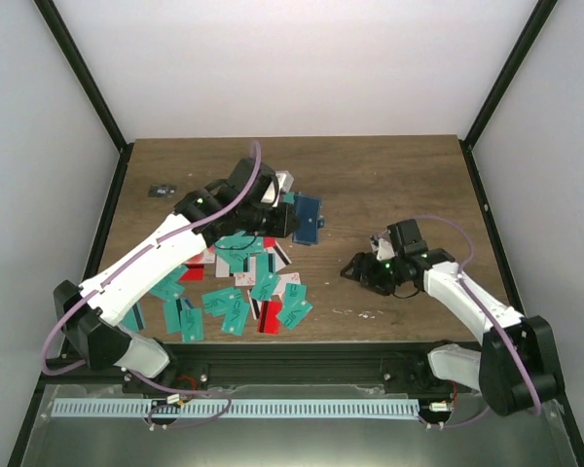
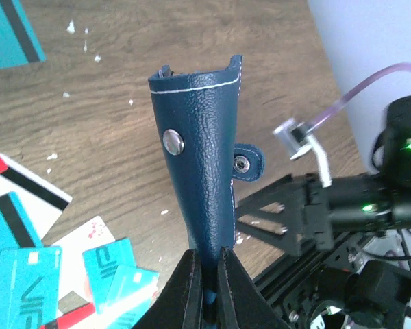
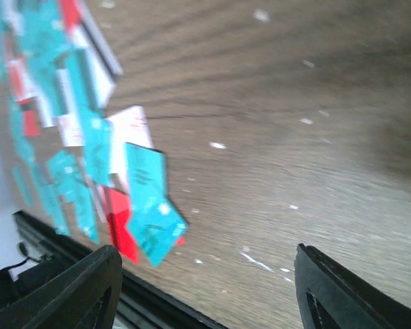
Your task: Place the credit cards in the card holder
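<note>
Left gripper [image 2: 207, 264], closest in its wrist view, pinches the holder [image 2: 202, 151] by its lower end, upright at frame centre, probably to present its mouth. Right gripper [image 3: 205, 281] hangs open and empty, right of the cards [image 1: 229, 304] spread over the lower left of the table [image 1: 399, 185].

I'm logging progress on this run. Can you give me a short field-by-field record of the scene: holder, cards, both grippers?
holder: dark navy-blue folding leather-look card holder, clasp tab unfastened, gripped at one end
left gripper: shut on the card holder
right gripper: open, empty, over the bare wooden table, to the right of the cards
cards: thin flat teal, red and white credit cards in a loose overlapping pile on the table
progress: no card seen going into the holder
</note>
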